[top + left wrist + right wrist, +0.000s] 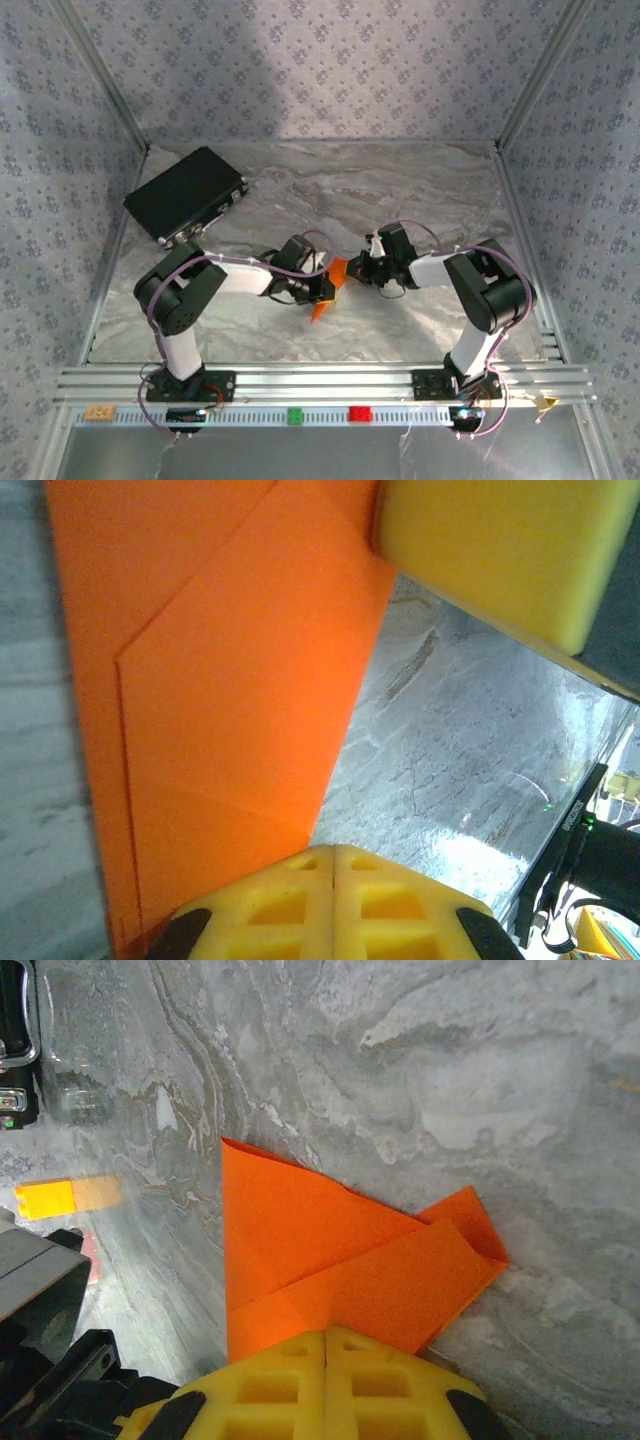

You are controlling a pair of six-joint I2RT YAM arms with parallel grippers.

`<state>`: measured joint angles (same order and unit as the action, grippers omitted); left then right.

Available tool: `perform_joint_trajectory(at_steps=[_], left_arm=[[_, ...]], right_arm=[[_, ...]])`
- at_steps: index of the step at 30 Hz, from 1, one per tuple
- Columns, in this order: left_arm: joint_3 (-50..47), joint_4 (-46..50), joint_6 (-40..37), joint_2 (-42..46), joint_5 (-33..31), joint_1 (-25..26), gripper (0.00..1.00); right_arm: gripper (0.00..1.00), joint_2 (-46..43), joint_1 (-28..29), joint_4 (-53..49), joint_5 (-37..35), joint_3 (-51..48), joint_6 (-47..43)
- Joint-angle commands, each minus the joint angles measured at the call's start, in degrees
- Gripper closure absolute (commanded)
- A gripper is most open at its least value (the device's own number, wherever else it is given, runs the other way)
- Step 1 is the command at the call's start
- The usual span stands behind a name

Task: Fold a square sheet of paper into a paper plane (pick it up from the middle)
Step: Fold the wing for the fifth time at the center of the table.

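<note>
Right pincer (pixel 325 1332), pressed together, sits over the folded orange paper (pixel 300 1245) at mid-table (pixel 450 1060). Left pincer (pixel 333 852), likewise closed, sits at its other edge. From above, the paper's long axis runs diagonally, tip pointing near-left.

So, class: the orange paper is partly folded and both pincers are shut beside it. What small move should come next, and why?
Probably drag the shut right pincer along the folded flap to sharpen its crease, with the shut left pincer steadying the orange paper. The paper lies on the table, its layers overlapping loosely, and neither pincer is open to grasp.
</note>
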<state>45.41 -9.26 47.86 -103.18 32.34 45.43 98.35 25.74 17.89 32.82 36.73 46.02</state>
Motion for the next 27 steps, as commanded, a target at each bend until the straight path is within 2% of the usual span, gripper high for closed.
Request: perform_joint_trajectory(at_steps=[1,7,11,15,27], left_arm=[[-1.68,1.65,0.40,-0.61,-0.15,0.53,1.00],[-1.74,1.46,0.48,-0.61,-0.37,0.56,1.00],[-1.90,1.16,0.76,-0.73,-0.37,0.59,1.00],[-1.99,1.09,0.97,-0.30,-0.45,0.57,1.00],[-3.50,2.77,0.25,2.43,-0.10,0.66,1.00]], right_arm=[[0.97,-2.60,0.17,-3.21,-0.17,2.81,-1.45],[0.96,-5.01,2.53,-4.12,-0.30,4.32,-1.42],[0.96,-3.06,3.49,-1.90,0.67,3.96,0.16],[0.97,-1.15,4.28,-1.73,-1.39,2.70,1.08],[1.00,3.06,1.05,-0.05,-4.16,-1.16,0.77]])
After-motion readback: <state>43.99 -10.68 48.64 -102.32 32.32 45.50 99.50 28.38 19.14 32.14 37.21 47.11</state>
